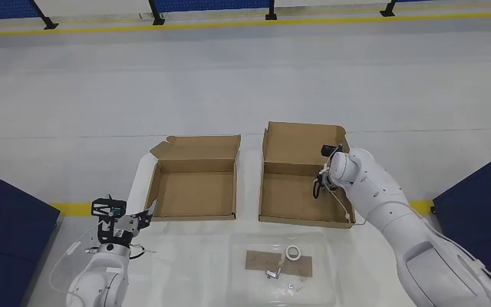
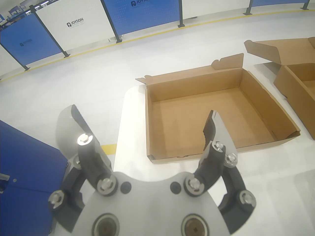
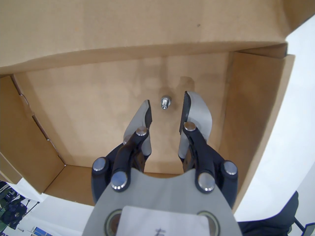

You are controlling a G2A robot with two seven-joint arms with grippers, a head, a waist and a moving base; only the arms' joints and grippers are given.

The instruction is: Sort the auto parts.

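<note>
Two open cardboard boxes stand side by side: the left box [image 1: 193,192] and the right box [image 1: 295,192]. My right gripper [image 3: 166,104] hangs open inside the right box, above a small silver bolt [image 3: 164,102] that lies on the box floor [image 3: 98,114] between the fingertips, just released. In the top view that arm's wrist [image 1: 331,170] is over the box's right side. My left gripper [image 2: 145,121] stands open and empty near the table's left edge, short of the left box [image 2: 216,109]. A clear tray [image 1: 281,270] at the front holds a white ring [image 1: 292,252] and a small metal part [image 1: 272,272].
A brown cardboard strip [image 1: 261,261] lies in the tray under the parts. Both boxes have raised lid flaps at the back. Blue barriers [image 1: 23,222] flank the table on either side.
</note>
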